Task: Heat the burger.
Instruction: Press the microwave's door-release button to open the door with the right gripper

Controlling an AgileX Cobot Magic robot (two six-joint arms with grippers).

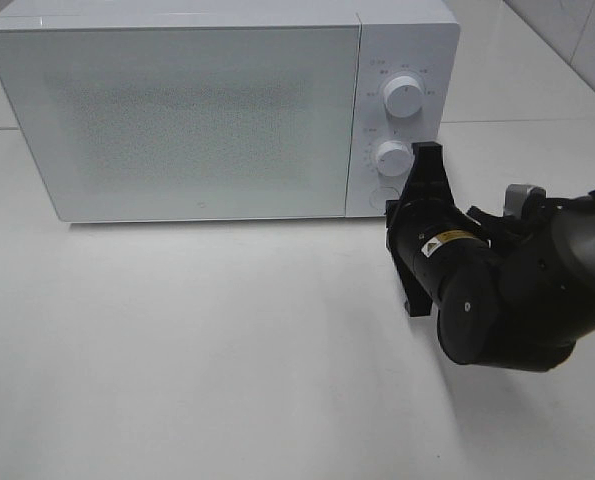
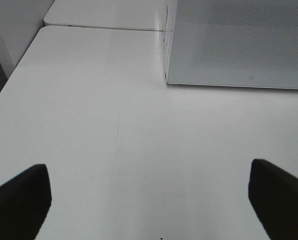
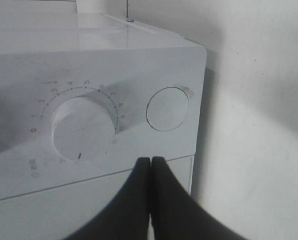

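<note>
The burger shows in no view. The white microwave (image 1: 177,110) stands at the back of the table with its frosted door closed. My right gripper (image 1: 429,150) is shut and empty, its tips right beside the lower knob (image 1: 392,157) on the control panel. In the right wrist view the shut fingertips (image 3: 150,162) sit just off the numbered knob (image 3: 83,130), with the round door button (image 3: 168,108) close by. My left gripper (image 2: 149,200) is open and empty over bare table, facing the microwave's lower corner (image 2: 229,50). It is out of the exterior view.
The upper knob (image 1: 405,92) sits above the lower one. The door button (image 1: 380,197) is at the panel's bottom. The right arm's black body (image 1: 497,290) hangs over the white table (image 1: 197,340) in front of the panel. A table seam (image 2: 103,27) runs behind.
</note>
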